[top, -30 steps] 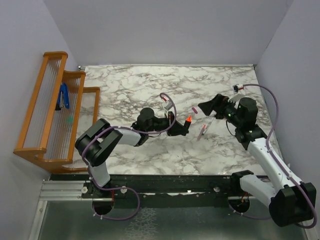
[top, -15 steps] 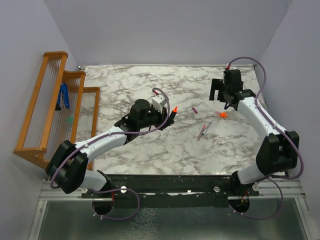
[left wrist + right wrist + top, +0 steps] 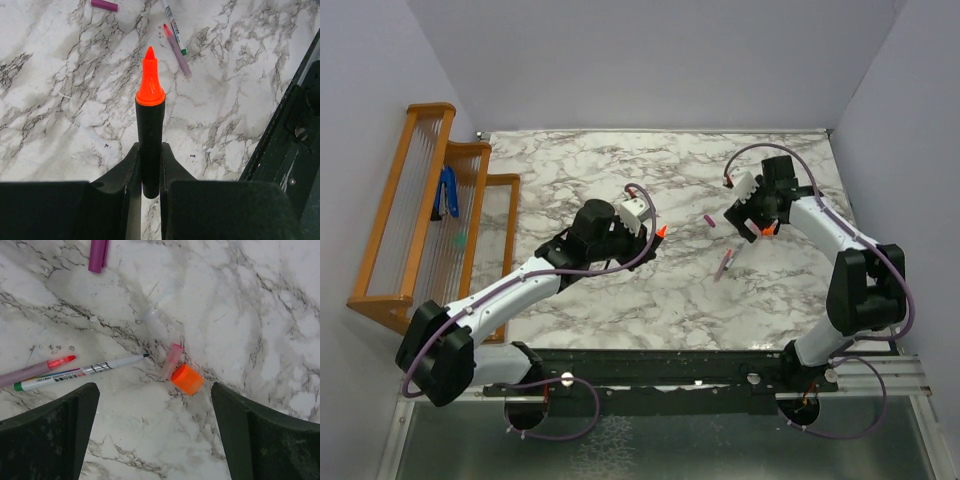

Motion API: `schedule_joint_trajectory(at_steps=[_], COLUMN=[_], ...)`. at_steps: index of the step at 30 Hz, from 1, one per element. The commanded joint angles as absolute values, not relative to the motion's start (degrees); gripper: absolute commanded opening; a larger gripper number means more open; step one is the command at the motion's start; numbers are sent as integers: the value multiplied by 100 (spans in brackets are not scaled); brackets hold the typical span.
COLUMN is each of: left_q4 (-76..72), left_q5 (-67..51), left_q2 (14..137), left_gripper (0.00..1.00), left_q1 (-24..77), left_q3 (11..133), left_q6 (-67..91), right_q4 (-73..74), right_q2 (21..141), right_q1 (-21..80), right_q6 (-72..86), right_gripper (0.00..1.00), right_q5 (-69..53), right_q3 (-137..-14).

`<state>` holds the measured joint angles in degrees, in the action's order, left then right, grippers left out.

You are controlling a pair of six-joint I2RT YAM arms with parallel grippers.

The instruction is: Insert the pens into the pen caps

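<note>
My L claw (image 3: pixel 150 167) is clamped tight on the black marker (image 3: pixel 150 145). Both fingers (image 3: pixel 127 167) squeeze the barrel near its back end, and the bare orange tip sticks straight out ahead of me, up off the marble table (image 3: pixel 580 165). In the top view that tip points right, twd the table's middle, w/ my L arm stretched out from the near-left corner.

My R claw (image 3: pixel 152 405) is spread wide, nothing btwn its fingers (image 3: pixel 50 435). It hangs over the right part of the table, looking down on the small stuff there. The stubby orange cap (image 3: pixel 187 379) lies on the marble just ahead of the gap. The pale pink cap (image 3: pixel 171 361) lies right against it and looks to be touching. The white pen (image 3: pixel 80 372) has a printed barrel, green back end and fine dark tip, and that tip ends just beside the pink cap. The mauve-grey pen (image 3: pixel 30 372), red-pink tip bare, lies alongside the white one, nearly parallel and close to it. The magenta cap (image 3: pixel 97 252) lies apart from that group at the top edge of my R wrist view. From above it sits btwn my two claws.

All 3 pens are uncapped and all 3 caps lie loose on the table.

At the table's left edge a wooden rack (image 3: pixel 430 220) holds a blue-handled tool (image 3: pixel 448 193).
</note>
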<state>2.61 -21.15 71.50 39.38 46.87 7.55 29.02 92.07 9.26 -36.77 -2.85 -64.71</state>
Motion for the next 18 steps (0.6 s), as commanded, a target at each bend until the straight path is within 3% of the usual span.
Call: schedule_joint_trajectory(at_steps=[1,5,9,12,18], left_q4=[816,778,733,797,862], left_q5=[-2467,-2605,-2713,-2811,-2944], left_q2=[6970,7005,7034,7069,7221], left_gripper=[0,0,0,0,0], left_q1=[3902,3855,3816,3785,3686], left_q3=[4954,4877,4810,4841,4846], left_q6=[408,419,451,414,281], right_q4=[3661,4296,4013,4328,4212], right_q2=[9487,10071,10082,10234,10320], right_q1=[494,427,212,29,-223], right_q6=[-5201,-5620,-5618,-5818,-5673], right_gripper=[100,88,87,80,76], right_q5=[-2192,-1959,-1878,-2070,-1957], right_q3=[-7111,-7579,-7455,-7634,-7549])
